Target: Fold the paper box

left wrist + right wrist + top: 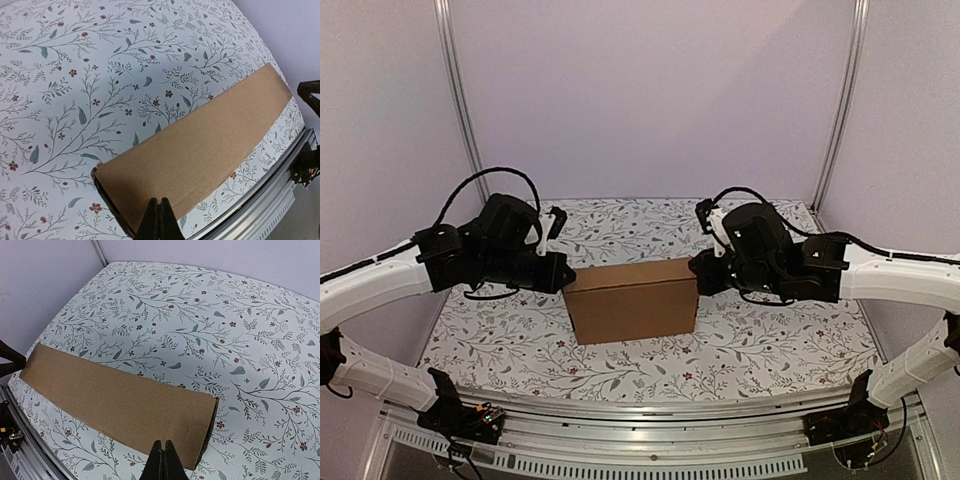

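L claw (563, 273) pinched shut, nothing in it, tip at left end of the paper box (632, 298). Box closed up, sitting on the bench (770, 350) btwn both claws. R claw (696, 272) shut too, empty, tip at box's right end.

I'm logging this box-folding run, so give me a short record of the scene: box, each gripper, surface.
box: paper box, brown, folded into a closed rectangular shape, standing between the two grippers
left gripper: left gripper shut, tip at the box's left end
right gripper: right gripper shut, tip at the box's right end
contact: looks like touching at both ends, not certain
surface: table with floral-patterned cover
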You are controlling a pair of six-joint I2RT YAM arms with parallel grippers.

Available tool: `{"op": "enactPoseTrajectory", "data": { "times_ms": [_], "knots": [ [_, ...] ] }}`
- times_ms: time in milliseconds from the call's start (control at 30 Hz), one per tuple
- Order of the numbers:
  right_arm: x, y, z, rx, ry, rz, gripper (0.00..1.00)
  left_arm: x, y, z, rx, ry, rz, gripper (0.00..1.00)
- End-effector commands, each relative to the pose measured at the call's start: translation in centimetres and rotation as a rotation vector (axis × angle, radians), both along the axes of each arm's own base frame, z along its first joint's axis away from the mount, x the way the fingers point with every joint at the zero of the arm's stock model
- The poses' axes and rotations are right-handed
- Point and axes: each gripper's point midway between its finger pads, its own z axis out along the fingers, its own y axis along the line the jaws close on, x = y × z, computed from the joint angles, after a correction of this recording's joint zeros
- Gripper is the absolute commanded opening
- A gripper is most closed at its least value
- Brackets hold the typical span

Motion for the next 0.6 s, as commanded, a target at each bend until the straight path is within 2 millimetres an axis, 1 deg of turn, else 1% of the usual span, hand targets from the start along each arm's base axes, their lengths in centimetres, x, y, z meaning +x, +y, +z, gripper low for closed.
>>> {"op": "enactPoseTrajectory", "data": {
  "times_ms": [0,100,167,233,333,400,500,567],
  "knots": [
    [-2.1,0.4,1.2,0.011,0.000,0.113,0.00,0.6,0.5,2.2,0.028,-0.016,-0.008,0.00],
    [-3.8,1.0,0.5,0.007,0.009,0.175,0.00,1.9,1.0,3.9,0.032,-0.045,0.021,0.00],
    [-4.9,1.3,-1.0,-0.014,0.018,0.212,0.00,3.0,1.3,4.4,0.034,-0.057,0.042,0.00],
    [-5.7,1.4,-2.4,-0.035,0.020,0.228,0.00,4.0,1.5,4.3,0.038,-0.054,0.057,0.00],
    [-6.1,1.4,-4.8,-0.046,0.042,0.207,0.00,5.7,2.0,3.3,0.053,-0.039,0.086,0.00],
    [-6.0,1.1,-6.2,-0.058,0.053,0.171,0.00,7.1,2.6,2.4,0.071,-0.034,0.128,0.00],
    [-5.1,0.3,-7.9,-0.094,0.050,0.094,0.00,8.5,2.9,0.6,0.094,-0.006,0.154,0.00],
    [-4.4,-0.1,-8.6,-0.116,0.044,0.049,0.00,9.0,2.4,-0.6,0.082,0.025,0.144,0.00]
  ]
}}
